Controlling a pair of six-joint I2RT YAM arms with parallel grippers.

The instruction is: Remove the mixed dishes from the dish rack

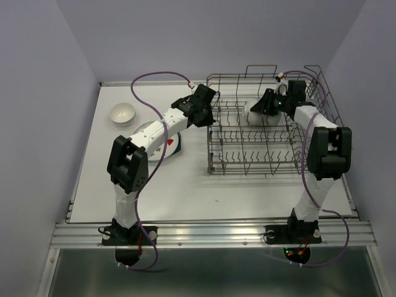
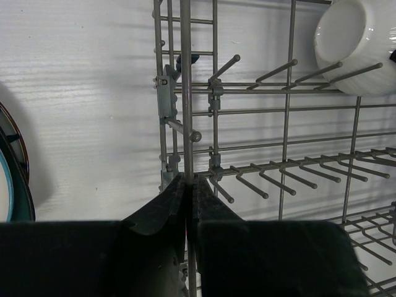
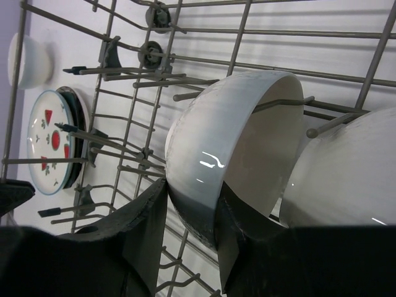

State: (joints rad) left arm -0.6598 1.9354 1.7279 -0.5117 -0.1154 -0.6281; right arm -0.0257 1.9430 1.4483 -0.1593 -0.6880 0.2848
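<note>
The grey wire dish rack (image 1: pixel 272 133) stands on the right half of the table. My left gripper (image 1: pixel 209 110) is at its left edge, shut on the rack's top rim wire (image 2: pixel 185 124). My right gripper (image 3: pixel 192 185) reaches into the back of the rack and is shut on the wall of a small white bowl (image 3: pixel 229 142), one finger outside and one inside. The bowl leans on its side among the tines (image 1: pixel 253 112). A second white bowl (image 3: pixel 346 173) lies just right of it. The strawberry plate (image 3: pixel 52 139) lies on a dark teal plate (image 2: pixel 9 185) on the table.
Another white bowl (image 1: pixel 122 113) stands on the table at the far left, upright. The stacked plates (image 1: pixel 173 143) lie partly under my left arm, just left of the rack. Upright tines (image 2: pixel 272 185) and the taller wire side (image 1: pixel 322 93) surround my right gripper.
</note>
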